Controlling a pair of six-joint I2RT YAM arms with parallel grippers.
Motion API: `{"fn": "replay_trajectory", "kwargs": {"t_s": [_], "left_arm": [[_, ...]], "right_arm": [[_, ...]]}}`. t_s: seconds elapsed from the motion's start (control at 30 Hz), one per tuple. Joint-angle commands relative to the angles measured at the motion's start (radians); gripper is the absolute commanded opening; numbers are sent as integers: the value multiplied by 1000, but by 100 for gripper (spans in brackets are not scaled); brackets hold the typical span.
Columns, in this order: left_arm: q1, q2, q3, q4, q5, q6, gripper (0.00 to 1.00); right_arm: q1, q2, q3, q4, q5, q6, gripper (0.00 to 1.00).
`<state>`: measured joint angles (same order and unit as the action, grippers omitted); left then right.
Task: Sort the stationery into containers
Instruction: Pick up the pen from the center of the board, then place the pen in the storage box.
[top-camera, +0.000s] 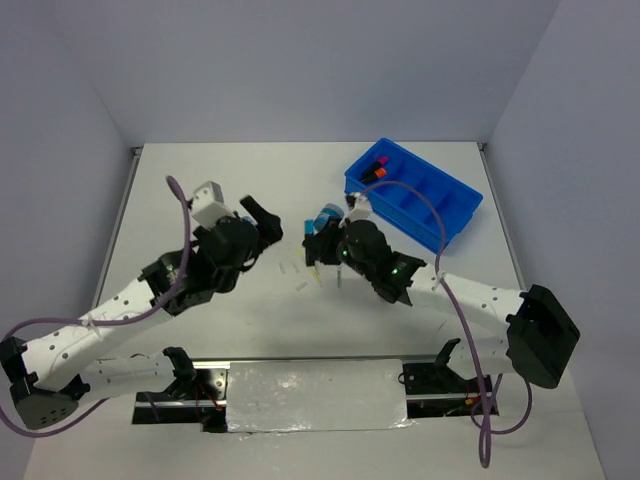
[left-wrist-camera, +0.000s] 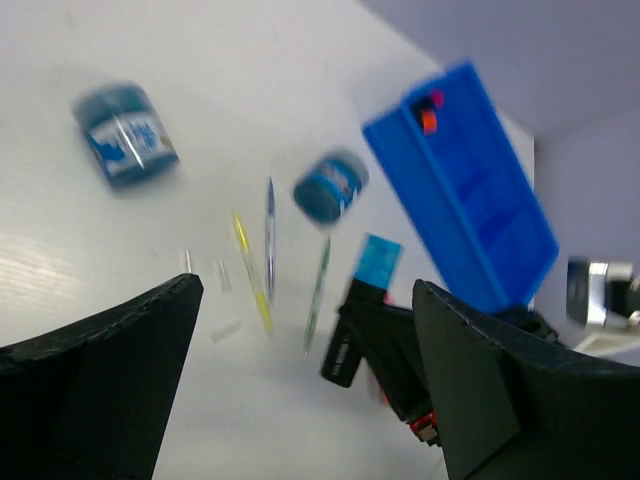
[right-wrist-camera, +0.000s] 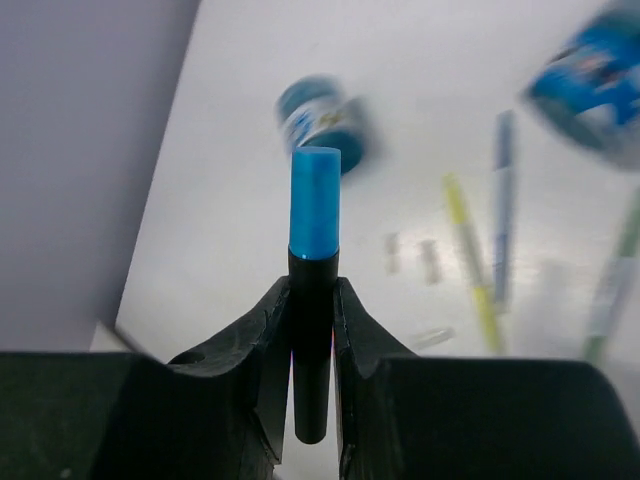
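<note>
My right gripper (right-wrist-camera: 313, 292) is shut on a black highlighter with a blue cap (right-wrist-camera: 314, 215) and holds it above the table; it shows in the top view (top-camera: 322, 236) and in the left wrist view (left-wrist-camera: 362, 305). My left gripper (left-wrist-camera: 300, 400) is open and empty, left of it (top-camera: 265, 225). Two round blue tubs (left-wrist-camera: 125, 135) (left-wrist-camera: 330, 187), three thin pens (left-wrist-camera: 268, 235) and tiny white pieces (right-wrist-camera: 430, 260) lie on the table. The blue divided tray (top-camera: 440, 205) holds pink- and orange-capped highlighters (top-camera: 375, 168) in its far-left compartment. The pink-gold cylinder is partly hidden behind my right gripper.
The white table ends at grey walls on the left, back and right. The tray stands at the back right, its other compartments showing nothing inside. The pens (top-camera: 318, 275) lie under and in front of the right gripper, the white pieces (top-camera: 295, 270) in front of the gap between the two grippers.
</note>
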<state>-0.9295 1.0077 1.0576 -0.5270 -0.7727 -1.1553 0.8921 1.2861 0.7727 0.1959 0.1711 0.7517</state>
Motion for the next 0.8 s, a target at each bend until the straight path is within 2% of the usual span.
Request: {"fn": "replay_trajectory", "kwargs": {"t_s": [0.0, 0.03, 0.1, 0.2, 0.3, 0.33, 0.37, 0.43, 0.53, 0.7, 0.77], "left_arm": [[75, 32, 200, -353, -220, -124, 99], [89, 35, 246, -398, -223, -109, 100], [101, 17, 254, -372, -208, -8, 99], [101, -32, 194, -271, -125, 119, 99], [101, -84, 90, -180, -25, 208, 99], [101, -95, 37, -160, -1, 227, 99], [101, -110, 13, -134, 21, 244, 99], [103, -113, -28, -126, 68, 266, 99], [101, -94, -51, -120, 137, 313, 99], [101, -93, -71, -134, 148, 341, 99], [101, -106, -84, -128, 156, 350, 99]], "right_arm": [[-143, -5, 92, -163, 146, 98, 0], [-184, 21, 123, -209, 175, 110, 0], [-310, 70, 236, -324, 214, 126, 0], [-465, 206, 387, -377, 173, 114, 0], [-541, 381, 587, -438, 116, 68, 0], [-573, 428, 716, -473, 107, 60, 0], [-588, 526, 778, -540, 96, 45, 0], [-631, 613, 943, -607, 68, 51, 0], [-666, 722, 1057, -634, 33, 58, 0], [-688, 852, 1175, -702, 19, 86, 3], [-690, 863, 1172, -682, 7, 87, 11]]}}
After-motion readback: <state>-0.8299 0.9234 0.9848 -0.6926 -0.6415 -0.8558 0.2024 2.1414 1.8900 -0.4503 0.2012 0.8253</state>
